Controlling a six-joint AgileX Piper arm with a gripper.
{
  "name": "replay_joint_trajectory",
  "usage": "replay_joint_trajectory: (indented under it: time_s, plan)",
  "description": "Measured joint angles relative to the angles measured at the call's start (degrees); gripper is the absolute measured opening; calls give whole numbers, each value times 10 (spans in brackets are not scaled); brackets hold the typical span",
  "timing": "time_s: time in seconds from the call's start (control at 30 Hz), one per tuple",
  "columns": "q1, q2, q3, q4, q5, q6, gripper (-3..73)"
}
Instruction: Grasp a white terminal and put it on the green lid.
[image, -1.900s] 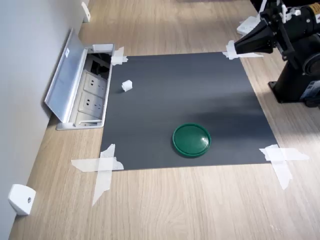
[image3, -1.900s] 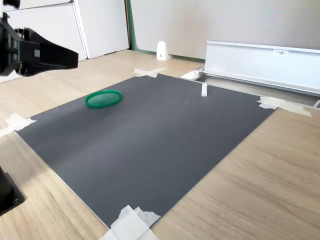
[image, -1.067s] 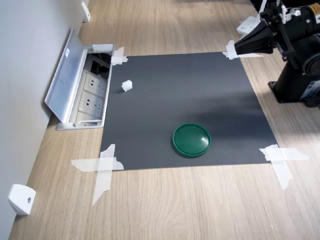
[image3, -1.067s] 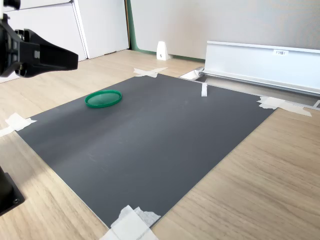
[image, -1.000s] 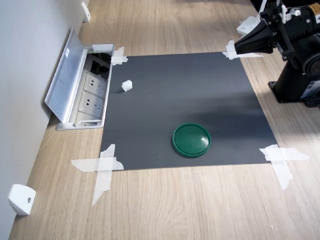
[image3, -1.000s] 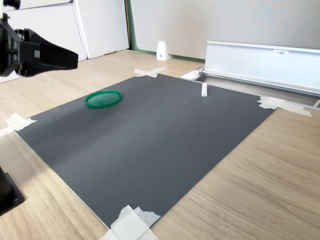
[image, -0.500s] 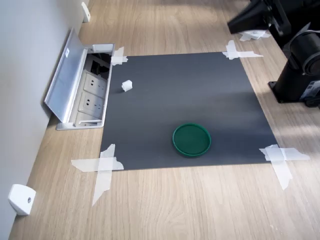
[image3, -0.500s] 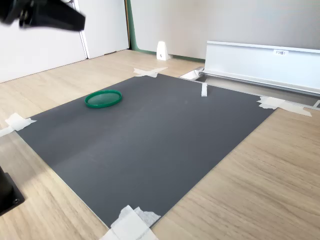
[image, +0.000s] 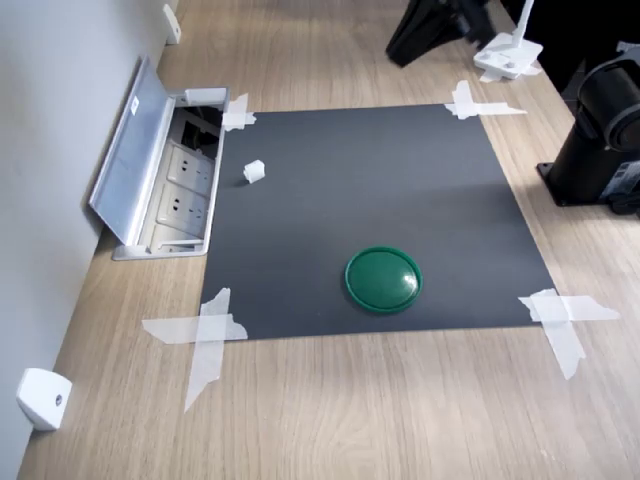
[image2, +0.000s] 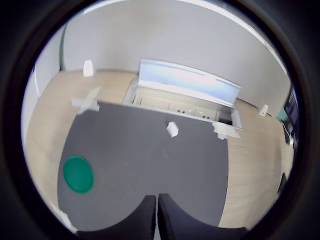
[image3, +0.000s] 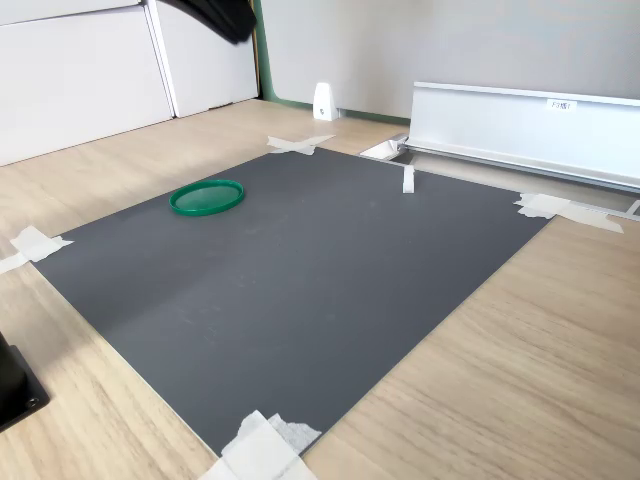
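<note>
Gripper (image: 398, 55) risen toward top centre of first exterior view since earlier, fingers (image2: 142, 220) pressed together, white terminal (image: 253, 171) upper left, green lid (image: 383, 279) lower centre

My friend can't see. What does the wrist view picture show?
A dark mat taped to a wooden table holds a small white terminal and, apart from it, a round green lid. The end effector pokes in, fingers nearly together, holding nothing. Behind is an open socket box.

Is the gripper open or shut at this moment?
Shut. In the wrist view the two fingers of the gripper lie side by side with only a thin line between them, and nothing is held.
</note>
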Motion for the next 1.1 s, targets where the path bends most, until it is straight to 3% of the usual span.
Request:
replay_joint_trajectory:
  time_s: [0.1, 0.2, 0.3, 0.37, 0.57, 0.67, 0.8, 1.1]
  plan:
    - [-6, 57, -38, 27, 26, -91, 18]
    - [-28, 113, -89, 82, 70, -171, 78]
    - [-59, 161, -144, 135, 108, -228, 174]
    - [-70, 182, -178, 150, 126, -253, 263]
    - [-78, 250, -298, 128, 177, -277, 532]
    - [-78, 285, -352, 114, 224, -292, 612]
    - [-78, 332, -413, 110, 268, -304, 647]
    - [-78, 423, -480, 91, 273, -306, 646]
